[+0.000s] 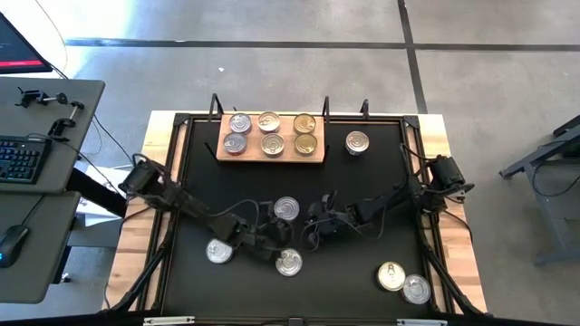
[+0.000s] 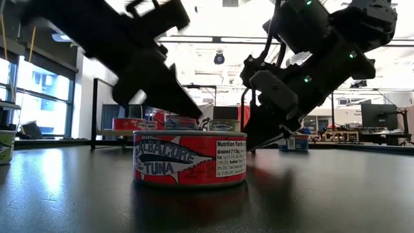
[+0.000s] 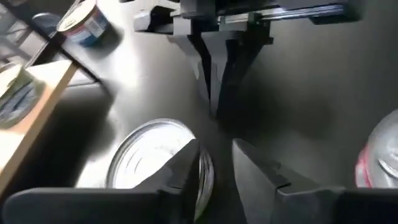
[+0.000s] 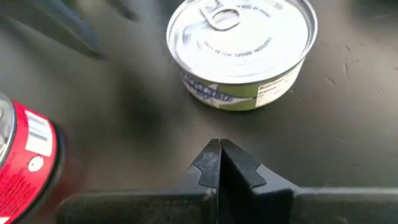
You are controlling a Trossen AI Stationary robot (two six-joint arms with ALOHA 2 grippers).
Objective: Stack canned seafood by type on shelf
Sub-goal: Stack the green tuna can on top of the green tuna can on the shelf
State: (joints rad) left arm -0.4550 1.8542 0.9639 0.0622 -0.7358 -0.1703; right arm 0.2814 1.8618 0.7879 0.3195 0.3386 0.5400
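Observation:
The wooden shelf [image 1: 270, 156] at the table's far side carries six cans [image 1: 269, 133]. A silver-topped can with a green label [image 1: 286, 209] [image 4: 242, 50] stands on the black table at mid-table. A red-sided tuna can [image 1: 288, 263] [image 2: 189, 158] stands nearer the front edge. My left gripper [image 1: 283, 235] [image 3: 214, 162] is between these two cans, open, with only bare table in its gap. My right gripper [image 1: 310, 222] [image 4: 219, 152] faces it from the right, shut and empty, a little short of the green-label can. My left gripper has one finger [image 3: 186, 165] over or against the near rim [image 3: 202, 171] of the silver-topped can. Whether it touches the can I cannot tell. The can stands flat on the table, outside the gap between the fingers.
More cans stand loose on the table: one at the front left [image 1: 218, 251], two at the front right [image 1: 391, 276] [image 1: 416, 289], and one right of the shelf [image 1: 357, 142]. Black rails [image 1: 412, 163] frame the table. A desk with a keyboard [image 1: 23, 158] stands to the left.

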